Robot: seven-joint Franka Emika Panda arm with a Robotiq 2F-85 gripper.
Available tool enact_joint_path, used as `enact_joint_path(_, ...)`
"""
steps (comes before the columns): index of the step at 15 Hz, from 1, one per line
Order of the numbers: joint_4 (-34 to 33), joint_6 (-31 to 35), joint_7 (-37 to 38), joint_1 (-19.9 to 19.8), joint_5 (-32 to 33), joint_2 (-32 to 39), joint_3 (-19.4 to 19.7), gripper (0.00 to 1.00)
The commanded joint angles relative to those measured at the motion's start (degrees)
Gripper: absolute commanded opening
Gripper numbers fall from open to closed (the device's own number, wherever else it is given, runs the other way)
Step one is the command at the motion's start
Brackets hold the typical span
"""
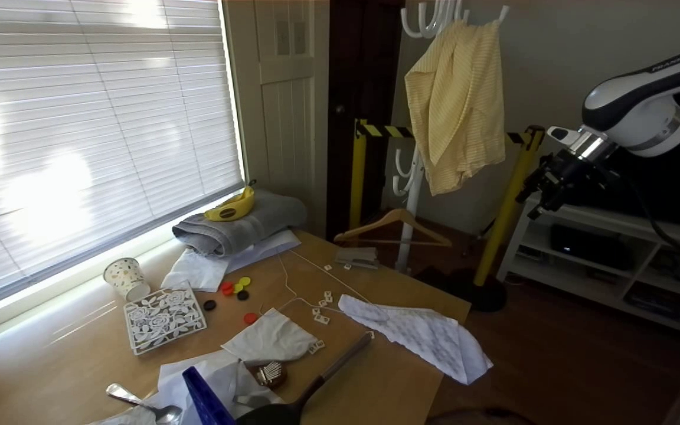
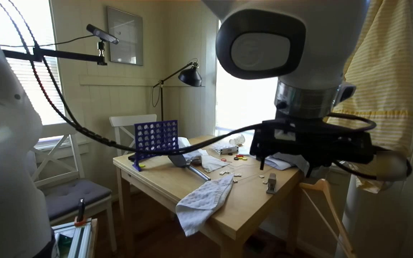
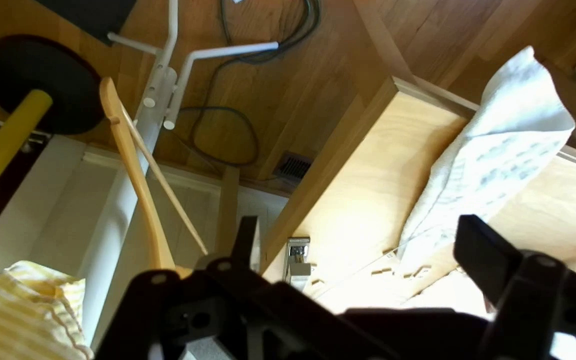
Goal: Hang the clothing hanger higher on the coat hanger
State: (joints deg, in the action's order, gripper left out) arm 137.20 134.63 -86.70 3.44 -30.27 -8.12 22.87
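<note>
The clothing hanger (image 1: 369, 228) is light-brown wood and hangs upright by the white pole of the coat hanger (image 1: 409, 236), below its lower hooks. What its hook rests on cannot be made out. In an exterior view the hanger (image 2: 330, 200) is partly cut off beside the pole (image 2: 351, 211). In the wrist view the hanger (image 3: 135, 175) is left of my jaws, in front of the pole (image 3: 113, 225); its far part is hidden behind my gripper (image 3: 360, 235). My gripper is open and empty, above and apart from the hanger in both exterior views (image 1: 530, 205) (image 2: 285, 167).
A pale yellow garment (image 1: 461, 106) hangs from the upper hooks. Yellow posts (image 1: 502, 218) with striped tape stand around the coat stand. The table (image 1: 422, 289) holds a cloth (image 1: 417, 330), a stapler (image 2: 271, 183), small tiles and a spatula. A white shelf (image 1: 514, 248) stands behind.
</note>
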Motion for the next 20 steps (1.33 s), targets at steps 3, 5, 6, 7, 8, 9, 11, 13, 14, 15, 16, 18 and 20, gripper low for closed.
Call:
enact_joint_path(3, -14.70, -10.65, -16.49, -6.79, -18.29, 18.72, -2.98, 1.00)
enact_joint_path(5, -19.99, -11.06, -10.76, -9.86, -16.56, 24.90, -5.94, 1.00)
enact_joint_path(6, -22.30, -10.10, -8.14, -10.99, -15.30, 27.81, -7.28, 1.00)
enact_joint_path(7, -24.33, -7.81, -4.04, -11.45, -13.48, 30.12, -8.42, 1.00)
enact_joint_path(8, -25.98, -6.17, -1.10, -11.96, -12.32, 32.00, -9.41, 1.00)
enact_joint_path(9, -27.35, -3.86, 1.84, -12.19, -11.21, 33.70, -10.21, 1.00)
enact_joint_path(11, -30.19, -0.19, 8.62, -12.64, -8.45, 37.12, -11.26, 1.00)
enact_joint_path(13, -31.41, 0.22, 15.74, -8.62, -7.19, 38.34, -6.94, 1.00)
enact_joint_path(14, -28.13, 1.10, 10.86, -14.34, -7.02, 35.69, -13.52, 1.00)
enact_joint_path(15, -29.07, 1.39, 13.51, -14.12, -5.94, 36.48, -13.26, 1.00)
enact_joint_path(16, -29.62, 1.44, 14.79, -13.96, -5.57, 36.83, -13.06, 1.00)
enact_joint_path(18, -29.76, 1.62, 13.08, -14.81, -7.19, 36.49, -13.90, 1.00)
enact_joint_path(20, -31.25, 2.50, 6.58, -18.66, -10.83, 37.43, -18.04, 1.00)
